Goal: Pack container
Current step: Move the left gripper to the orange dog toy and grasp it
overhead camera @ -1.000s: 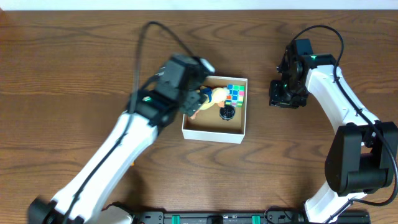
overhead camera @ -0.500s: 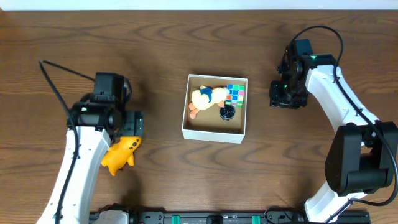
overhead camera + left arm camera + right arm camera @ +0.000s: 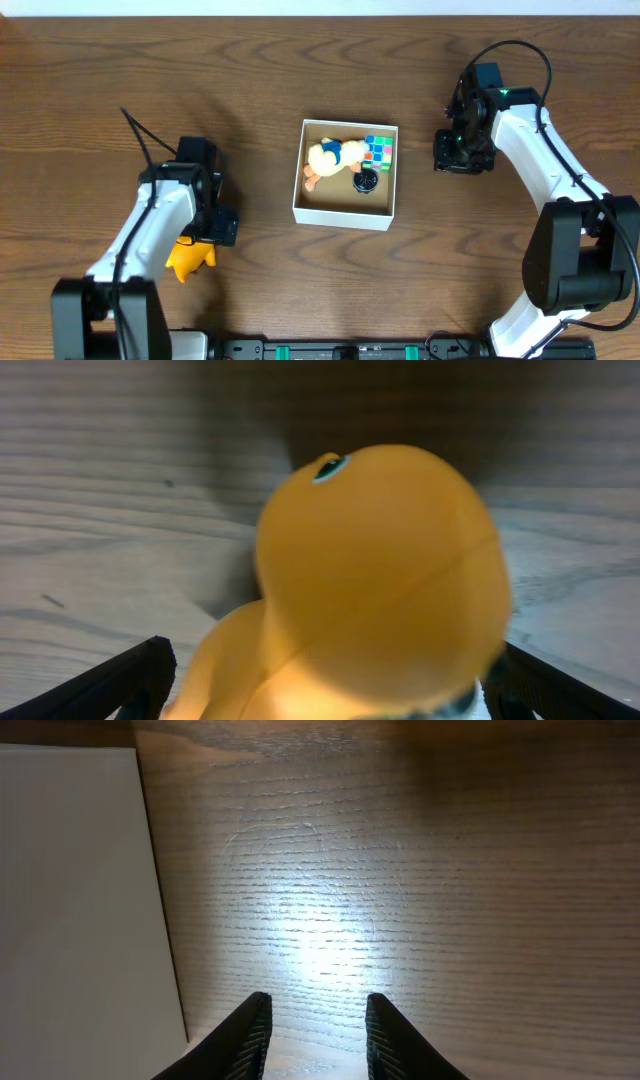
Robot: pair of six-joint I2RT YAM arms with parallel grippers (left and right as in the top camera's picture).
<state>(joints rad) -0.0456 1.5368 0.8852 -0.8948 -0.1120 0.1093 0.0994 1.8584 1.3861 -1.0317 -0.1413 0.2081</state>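
White-walled, brown-floored square cardboard container (image 3: 342, 217) sits open-topped mid-way across the dark wood-grain surface (image 3: 300, 80). Inside it:
- a cream plush toy with a blue patch (image 3: 328, 158) toward the left wall
- a multi-coloured cube (image 3: 378, 150) in the far right corner
- a small black round item (image 3: 366, 181) just in front of the cube, too small to identify

Orange-yellow rubber toy (image 3: 188, 260) lies well left of the container, nearer the front edge. From overhead its upper part is covered by the left arm and only the lower body shows.

Left end effector (image 3: 212, 222) hangs right over that toy, spread wide. In the left wrist view the toy (image 3: 380, 580) fills the frame, blurred and cut off at the bottom. One dark eye mark shows at the top. The two black fingertips (image 3: 130, 675) only peek in at the bottom corners, one on each side of the toy. Whether they touch it cannot be made out.

Right end effector (image 3: 458, 152) is just right of the container, level with its far half. In the right wrist view the end effector (image 3: 315, 1040) is part-way open, with a narrow gap over bare lit wood and nothing between the fingers. The fingers are cropped by the bottom edge. The container (image 3: 80, 900) shows there only as a flat white wall, cut off at left and bottom, with its contents hidden.
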